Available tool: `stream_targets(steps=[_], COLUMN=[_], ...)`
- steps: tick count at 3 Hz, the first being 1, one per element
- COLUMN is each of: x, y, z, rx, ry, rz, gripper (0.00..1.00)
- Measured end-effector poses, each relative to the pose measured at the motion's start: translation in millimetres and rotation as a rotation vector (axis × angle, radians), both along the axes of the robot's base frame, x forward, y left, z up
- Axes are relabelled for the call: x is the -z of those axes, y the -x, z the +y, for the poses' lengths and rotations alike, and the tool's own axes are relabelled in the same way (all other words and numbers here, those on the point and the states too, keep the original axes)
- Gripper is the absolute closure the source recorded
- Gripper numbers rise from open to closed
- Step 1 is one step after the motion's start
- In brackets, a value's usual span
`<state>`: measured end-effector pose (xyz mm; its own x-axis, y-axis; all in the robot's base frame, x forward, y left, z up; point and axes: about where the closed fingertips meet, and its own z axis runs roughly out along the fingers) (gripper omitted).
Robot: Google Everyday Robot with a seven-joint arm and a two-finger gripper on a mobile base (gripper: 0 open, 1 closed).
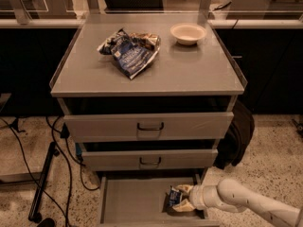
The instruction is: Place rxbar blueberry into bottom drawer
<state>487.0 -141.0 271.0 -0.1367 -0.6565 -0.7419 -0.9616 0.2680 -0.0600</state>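
The bottom drawer is pulled open at the foot of the grey cabinet, showing its flat grey floor. My gripper reaches in from the lower right on a white arm and sits low over the drawer's right side. The rxbar blueberry, a small dark blue wrapper with white lettering, sits between the fingers just above or on the drawer floor; I cannot tell which. The fingers are closed on the bar's right end.
A wrinkled blue-and-silver chip bag and a white bowl lie on the cabinet top. The two upper drawers are closed. Cables and a black stand leg lie on the floor at left; a dark bag stands at right.
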Motion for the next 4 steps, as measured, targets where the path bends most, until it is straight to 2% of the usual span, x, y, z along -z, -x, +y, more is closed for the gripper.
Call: stream_targets(steps=[2, 4], x=[24, 69], y=[-7, -24], z=[-4, 0], rx=[0.013, 0.012], ry=[0.021, 0.051], rz=[0.028, 0.06], gripper=[1.0, 1.0])
